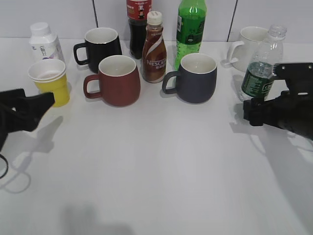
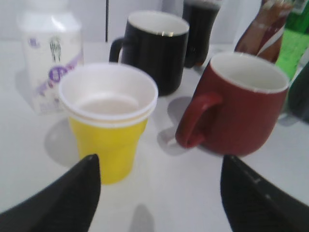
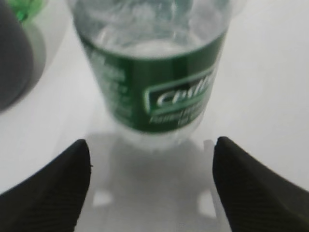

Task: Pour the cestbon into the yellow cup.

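The cestbon (image 1: 262,66) is a clear bottle with a dark green label and no cap, upright at the right of the table. It fills the top of the right wrist view (image 3: 154,72). My right gripper (image 1: 261,93) (image 3: 152,188) is open, its fingers just short of the bottle, nothing held. The yellow cup (image 1: 50,81) with a white rim stands upright at the far left, also in the left wrist view (image 2: 108,121). My left gripper (image 1: 41,105) (image 2: 159,193) is open and empty, just in front of the cup.
A red-brown mug (image 1: 115,80), black mug (image 1: 100,45), dark grey mug (image 1: 193,77) and white mug (image 1: 247,46) stand in the back half. Behind them are a Nescafe bottle (image 1: 154,49), bright green bottle (image 1: 190,27), dark cola bottle (image 1: 138,27) and white bottle (image 1: 44,41).
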Tool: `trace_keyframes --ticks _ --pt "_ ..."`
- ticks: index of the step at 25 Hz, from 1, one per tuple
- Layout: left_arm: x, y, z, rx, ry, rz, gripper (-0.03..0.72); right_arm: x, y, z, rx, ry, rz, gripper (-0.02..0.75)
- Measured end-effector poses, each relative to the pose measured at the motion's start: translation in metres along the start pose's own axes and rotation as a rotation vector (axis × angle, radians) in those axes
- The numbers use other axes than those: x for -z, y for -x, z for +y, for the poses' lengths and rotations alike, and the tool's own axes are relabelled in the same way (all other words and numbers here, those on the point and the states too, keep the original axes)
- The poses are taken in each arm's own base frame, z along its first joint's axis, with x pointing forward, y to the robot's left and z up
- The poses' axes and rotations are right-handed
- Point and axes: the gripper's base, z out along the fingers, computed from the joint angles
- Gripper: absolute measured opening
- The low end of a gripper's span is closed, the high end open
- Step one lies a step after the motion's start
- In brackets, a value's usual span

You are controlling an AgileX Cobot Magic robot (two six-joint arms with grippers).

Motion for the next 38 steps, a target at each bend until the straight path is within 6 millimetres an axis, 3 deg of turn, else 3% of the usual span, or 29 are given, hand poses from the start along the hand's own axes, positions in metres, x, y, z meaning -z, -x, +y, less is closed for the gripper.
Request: trace_keyframes --ticks 5,13,18,22,30,38 --pt "0.017 0.022 -0.004 0.016 0.018 -0.015 0.566 0.019 0.011 0.002 -0.013 0.028 0.075 0.588" --pt "0.041 0.062 -0.005 0.029 0.166 0.174 0.552 0.051 0.023 0.006 -0.023 0.09 0.283 0.588" --pt "0.071 0.08 -0.022 0.055 0.222 0.3 0.552 0.067 0.028 0.01 -0.011 0.13 0.452 0.588" --pt "0.103 0.082 -0.033 0.103 0.258 0.474 0.552 0.085 0.037 0.011 0.009 0.159 0.54 0.588" --pt "0.173 0.086 -0.041 0.17 0.242 0.662 0.551 0.15 0.052 -0.003 0.054 0.082 0.606 0.588" --pt "0.212 0.071 -0.042 0.026 0.113 0.629 0.551 0.233 0.054 -0.02 0.035 0.011 0.505 0.588"
